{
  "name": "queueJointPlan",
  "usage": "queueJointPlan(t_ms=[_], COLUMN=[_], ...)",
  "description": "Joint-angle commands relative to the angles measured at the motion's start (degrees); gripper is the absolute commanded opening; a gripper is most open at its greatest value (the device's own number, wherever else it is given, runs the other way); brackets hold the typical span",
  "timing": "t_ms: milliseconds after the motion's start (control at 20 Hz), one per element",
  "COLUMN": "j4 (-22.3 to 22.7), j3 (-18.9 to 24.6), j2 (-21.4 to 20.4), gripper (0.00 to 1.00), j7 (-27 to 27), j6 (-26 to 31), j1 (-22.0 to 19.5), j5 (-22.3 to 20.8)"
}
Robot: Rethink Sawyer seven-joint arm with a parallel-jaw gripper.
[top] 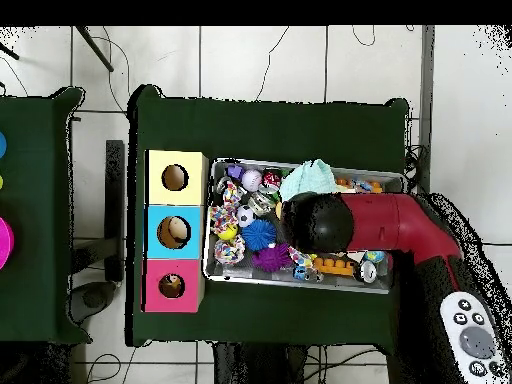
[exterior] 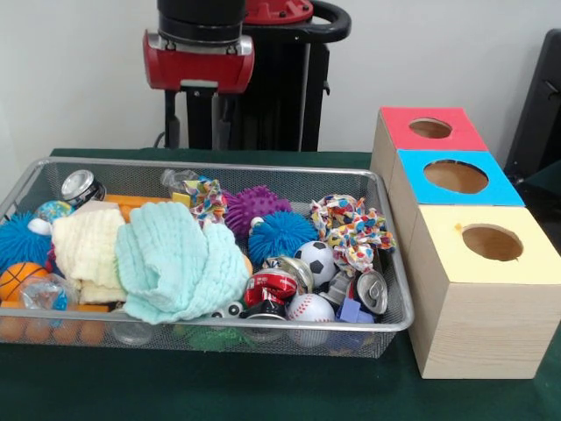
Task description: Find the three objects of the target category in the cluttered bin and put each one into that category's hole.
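the arm (exterior: pixel 199 54) hangs above the far side of the wire bin (exterior: pixel 396 317), and its jaws are open, in sight below the red wrist in the front view but covered by the black head from overhead. the main risk, as i judge it, is a blind descent: straight below the jaws lies a heap, and the mint cloth (exterior: pixel 178 260) and cream cloth (exterior: pixel 86 248) drape over whatever sits beneath, so a closing grip could catch fabric and drag neighbours out with it. the round things could also roll aside under a glancing touch. the target category is not stated, so which three things are wanted cannot be told; likely sets, all in the bin, are balls such as the soccer ball (exterior: pixel 315 260), the baseball (exterior: pixel 309 309), the purple spiky ball (exterior: pixel 255 207) and the blue spiky ball (exterior: pixel 280 235), cans such as the red can (exterior: pixel 271 287), or the patterned fabric toy (exterior: pixel 352 230). all lie below the jaws, toward the near rim and the box side. beside the bin stand three boxes, the red box (exterior: pixel 399 120), the blue box (exterior: pixel 495 189) and the yellow box (exterior: pixel 543 261), each with one round hole; nothing can be seen inside them.
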Motion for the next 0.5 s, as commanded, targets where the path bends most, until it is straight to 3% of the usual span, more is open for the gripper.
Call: queueJointPlan(t_ms=[50,500], j4=[9.6,12.7], j3=[-4.2,-10.6], j2=[4.2,9.1], gripper=[1.0,1.0], j7=[11.1,16.1], j6=[-11.6,-23.1], j1=[0.6,5.2], j5=[-1.6,-0.1])
